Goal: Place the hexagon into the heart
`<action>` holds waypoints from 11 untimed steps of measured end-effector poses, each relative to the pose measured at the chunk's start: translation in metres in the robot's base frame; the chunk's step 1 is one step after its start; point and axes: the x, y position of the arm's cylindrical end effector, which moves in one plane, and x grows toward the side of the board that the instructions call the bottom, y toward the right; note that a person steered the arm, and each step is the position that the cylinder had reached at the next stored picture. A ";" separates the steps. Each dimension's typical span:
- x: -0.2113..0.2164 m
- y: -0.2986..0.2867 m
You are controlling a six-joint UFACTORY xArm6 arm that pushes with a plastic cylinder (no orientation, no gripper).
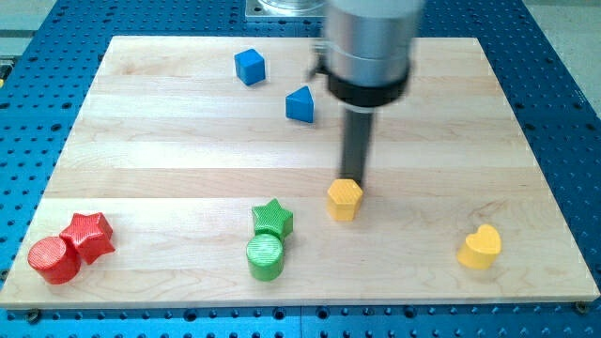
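The yellow hexagon [345, 198] sat near the middle of the wooden worktop [169, 141], a little toward the view's bottom. The yellow heart [481, 246] lay well apart from it, toward the view's lower right. My tip [354, 178] stood at the hexagon's upper edge, touching it or just short of it; the picture did not settle which. There were no fingers to report as open or closed (the arm ended in a bare rod).

The step in hand looked like the start of the push. Standing almost straight above the hexagon, the tip would have sent it toward the view's bottom edge, not toward the heart. To do this well, the tip needed to go round to the hexagon's upper-left side, so that tip, hexagon and heart fell on one line. A slow, steady push through the block's centre seemed best, since an off-centre contact would likely turn the hexagon and let it slip aside. Small corrections along the way would keep it on course.

The green star [272, 218] and green cylinder [265, 256] stood to the hexagon's left, close enough to mind while repositioning. The path to the heart itself looked free. The red star [88, 235], red cylinder [53, 260], blue cube [250, 67] and blue triangular block [300, 104] lay far off.
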 end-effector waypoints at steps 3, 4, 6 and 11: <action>0.029 -0.055; 0.025 -0.033; 0.040 0.038; 0.041 0.064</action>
